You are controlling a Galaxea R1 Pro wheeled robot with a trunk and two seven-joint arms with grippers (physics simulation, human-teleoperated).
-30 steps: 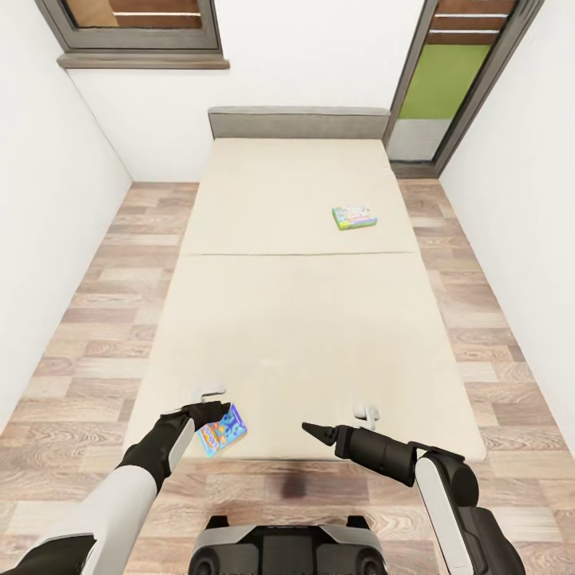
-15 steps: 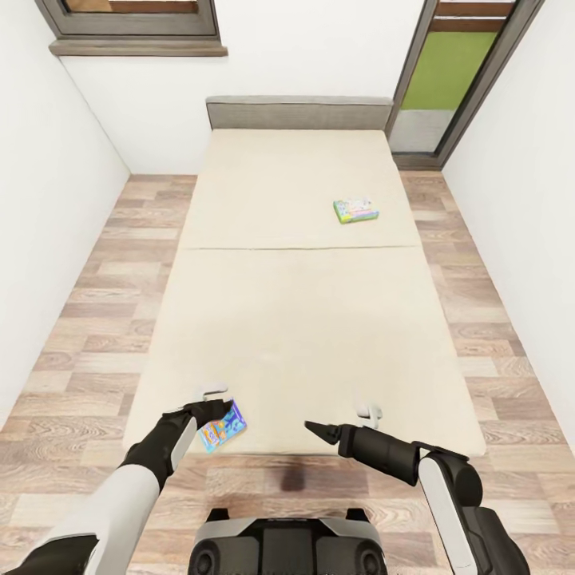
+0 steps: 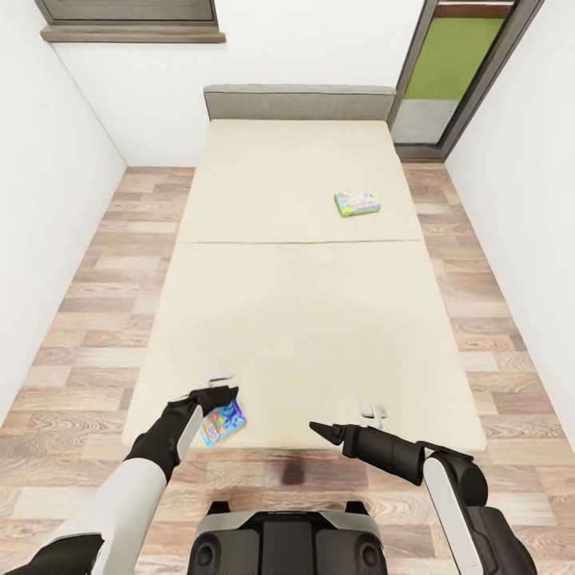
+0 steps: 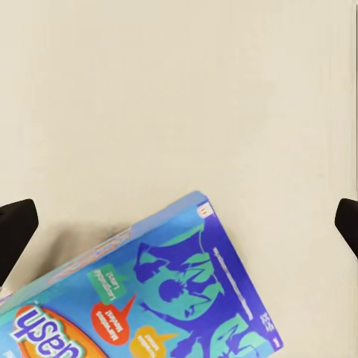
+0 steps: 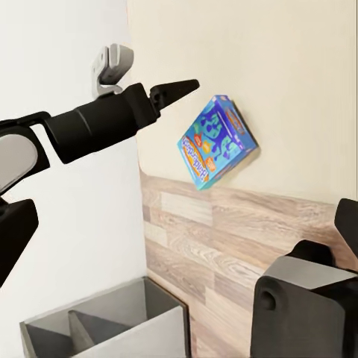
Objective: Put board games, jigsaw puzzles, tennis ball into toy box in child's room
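- Head view: the left gripper [image 3: 214, 393] is poised, jaws spread wide, over the blue board game [image 3: 221, 423] at the bed's [image 3: 303, 319] near edge; a second board game [image 3: 356, 202] lies far up the mattress.
- Left wrist view: the board game [image 4: 160, 298] is framed between parted fingertips [image 4: 15, 227]; lowering and closing are judged next.
- Right wrist view: the right gripper's jaws stand open, empty.

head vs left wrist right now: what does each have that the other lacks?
Head, not left wrist: the second board game farther up the bed, the grey headboard, the right gripper. Left wrist, not head: close-up print on the blue board game. Both: that blue board game lying on the bed.
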